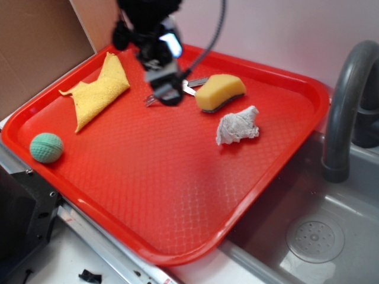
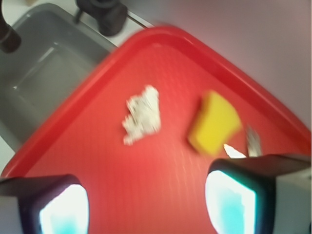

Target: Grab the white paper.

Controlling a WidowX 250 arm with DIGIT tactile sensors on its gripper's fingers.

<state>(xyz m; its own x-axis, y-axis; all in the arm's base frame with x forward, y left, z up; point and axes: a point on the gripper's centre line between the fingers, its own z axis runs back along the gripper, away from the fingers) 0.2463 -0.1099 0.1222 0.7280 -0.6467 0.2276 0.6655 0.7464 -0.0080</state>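
Gripper hovers at upper centre over the red tray, fingers spread apart, empty; white paper lies right of centre, below the yellow sponge.

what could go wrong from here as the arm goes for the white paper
1. The yellow sponge lies close beside the white paper, so an off-target descent by the open gripper might nudge or pinch the sponge instead.
2. The paper is a loose, crumpled wad; the fingers may catch only an edge and let it slip.
3. A metal utensil lies near the gripper and might get bumped.
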